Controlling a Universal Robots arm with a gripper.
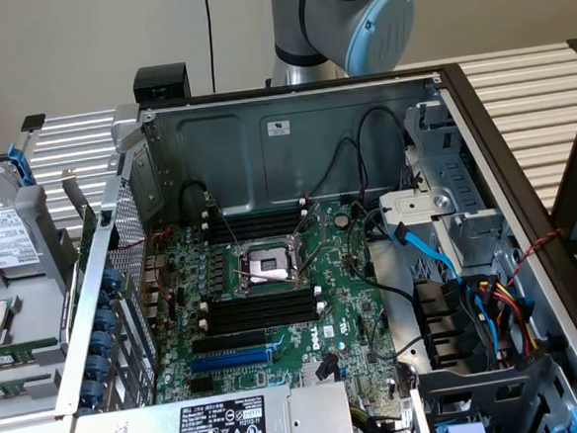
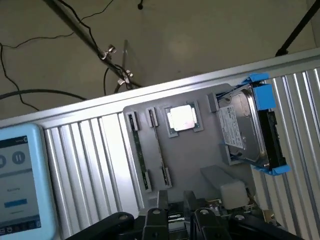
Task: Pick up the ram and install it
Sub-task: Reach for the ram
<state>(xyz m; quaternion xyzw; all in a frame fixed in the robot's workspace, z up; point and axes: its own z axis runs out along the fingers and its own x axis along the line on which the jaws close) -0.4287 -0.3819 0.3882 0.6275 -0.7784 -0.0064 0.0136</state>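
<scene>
Your black two-finger gripper (image 2: 176,207) hung over the flat grey plastic parts tray (image 2: 200,155), fingers spread apart, gripping nothing. The ram (image 2: 141,155), a long thin green circuit-board stick, stood on edge in the slot along the tray's outer edge, untouched. A square silver processor chip (image 2: 182,118) sat nearby.

green motherboard (image 1: 350,311), blue expansion slot (image 1: 234,359), dark green ram (image 2: 140,154), grey tray (image 2: 195,155).

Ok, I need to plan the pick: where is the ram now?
In the wrist view, the ram stands on edge in the grey tray, in a holder near the silver processor chip, apart from the hard drive.
</scene>
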